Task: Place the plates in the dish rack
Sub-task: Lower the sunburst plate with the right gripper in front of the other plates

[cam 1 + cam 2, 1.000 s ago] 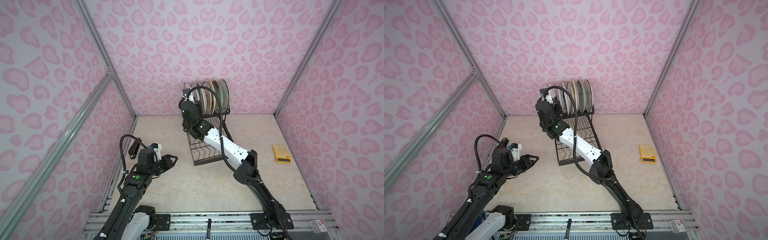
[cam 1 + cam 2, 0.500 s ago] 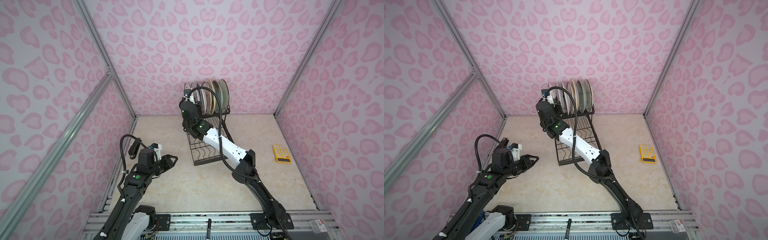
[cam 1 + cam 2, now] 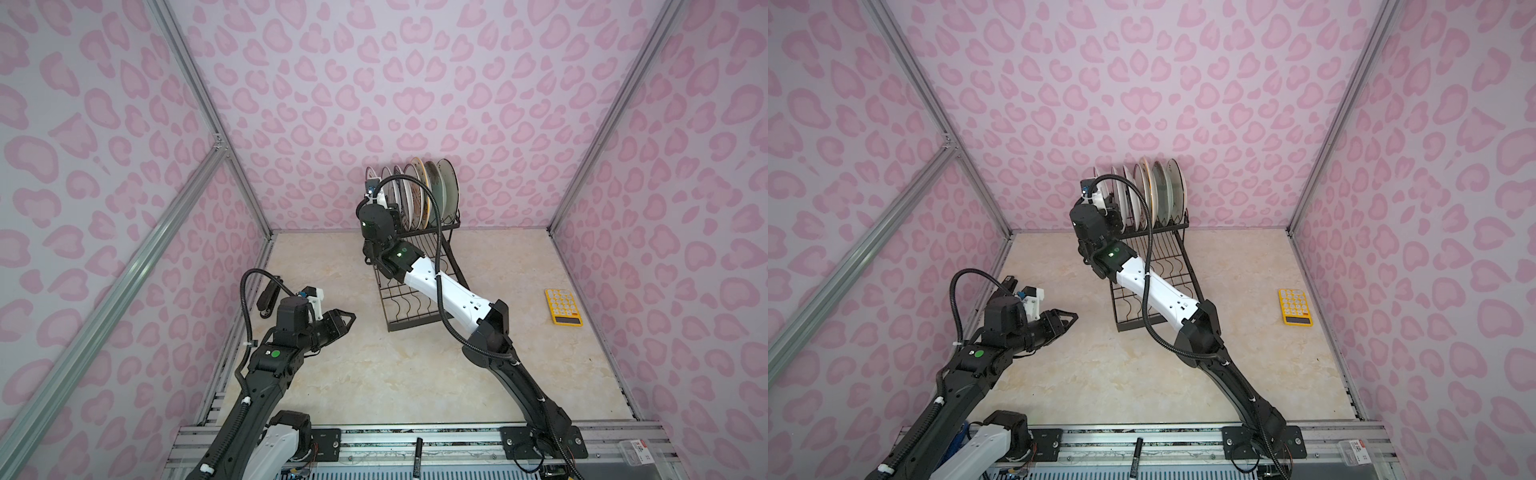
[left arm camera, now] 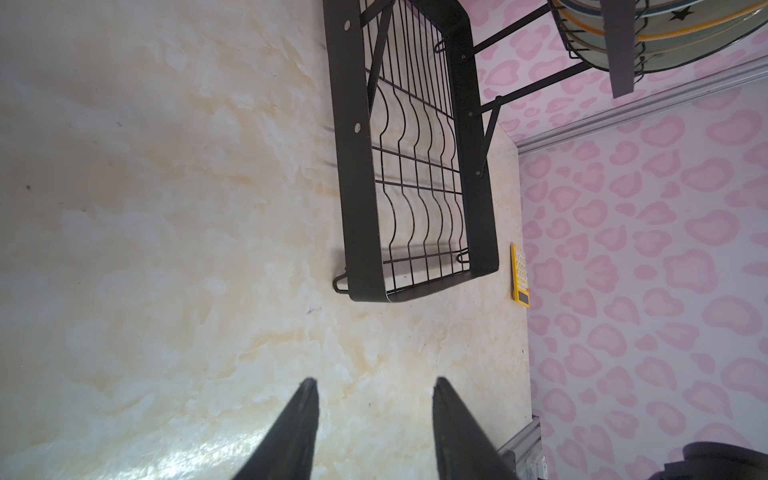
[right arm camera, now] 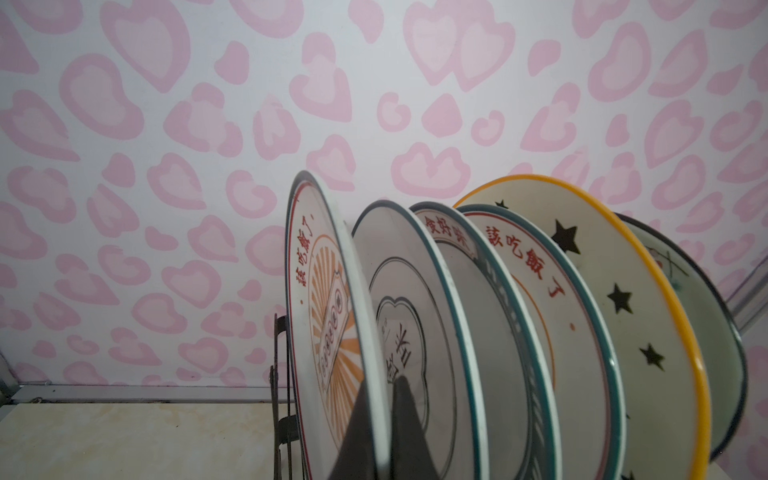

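Left gripper [image 3: 351,321] is nearest: hovering low over the table [image 3: 374,374], jaws about half apart, nothing between them. Idle from what I can see.

Next out, the dish rack [image 4: 357,187]. The lower slotted tray sits on the table with nothing in it. A yellow calculator [image 3: 563,307] lies well apart on the right. Not mine to touch.

Further back, my right arm reaches over the lower tray to the raised tier. Right gripper [image 5: 384,399] is pinched on the near rim of the sunburst plate [image 5: 328,291], one finger on each face. That plate is the end one of the row, upright and looks seated between the wires.

The other plates [image 3: 415,195] stand on edge in the same tier, close-packed and leaning slightly. The wrist view shows six in all, star plate [image 5: 602,291] near the far end. The top views hint at one more, but I can't confirm. No plate shows on the table, so loading looks basically done.

Handling, my read:
- glazed ceramic: rigid, no give, slick under the pads
- heavy for a rim pinch, and it'll pivot if held off-centre
- take it on the rim only, pads square to both faces
- chips easily against wire or a neighbour, so release slow and back out straight

Behind it all, the pink wall [image 5: 166,124].
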Robot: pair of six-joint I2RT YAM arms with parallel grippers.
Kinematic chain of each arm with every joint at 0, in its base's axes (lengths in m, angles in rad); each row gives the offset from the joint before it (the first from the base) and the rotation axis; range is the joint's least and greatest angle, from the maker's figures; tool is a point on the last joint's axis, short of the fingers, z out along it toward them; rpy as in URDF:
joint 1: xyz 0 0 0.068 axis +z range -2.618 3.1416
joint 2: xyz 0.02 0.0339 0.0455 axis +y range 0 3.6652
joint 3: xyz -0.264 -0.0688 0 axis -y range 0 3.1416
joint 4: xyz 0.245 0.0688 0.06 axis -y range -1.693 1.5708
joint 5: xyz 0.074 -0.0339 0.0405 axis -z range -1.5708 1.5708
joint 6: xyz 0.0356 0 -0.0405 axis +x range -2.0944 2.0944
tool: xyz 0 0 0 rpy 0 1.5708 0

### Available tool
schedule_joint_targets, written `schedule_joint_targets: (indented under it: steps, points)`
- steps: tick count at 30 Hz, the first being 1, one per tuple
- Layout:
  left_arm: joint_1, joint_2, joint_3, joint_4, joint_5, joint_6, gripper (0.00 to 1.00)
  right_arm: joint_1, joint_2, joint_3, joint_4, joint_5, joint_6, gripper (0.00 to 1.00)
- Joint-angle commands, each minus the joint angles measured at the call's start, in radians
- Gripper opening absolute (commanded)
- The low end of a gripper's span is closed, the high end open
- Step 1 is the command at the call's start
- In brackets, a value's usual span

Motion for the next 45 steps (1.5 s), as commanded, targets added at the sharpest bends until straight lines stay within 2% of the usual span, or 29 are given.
schedule_joint_targets:
  steps: [1, 26, 38, 45]
  points:
    - [0.001, 0.002, 0.003, 0.011, 0.004, 0.017, 0.47, 0.001, 0.017, 0.011, 0.023, 0.012, 0.019, 0.00]
    - [0.000, 0.011, 0.000, 0.022, 0.008, 0.025, 0.47, 0.009, 0.053, 0.023, 0.055, 0.097, 0.003, 0.00]
    - [0.001, -0.006, -0.014, 0.058, 0.016, 0.003, 0.47, -0.009, 0.032, 0.023, -0.024, 0.049, 0.087, 0.00]
    - [0.000, -0.058, -0.035, 0.043, 0.004, -0.004, 0.47, -0.008, 0.038, 0.021, -0.014, 0.066, 0.063, 0.00]
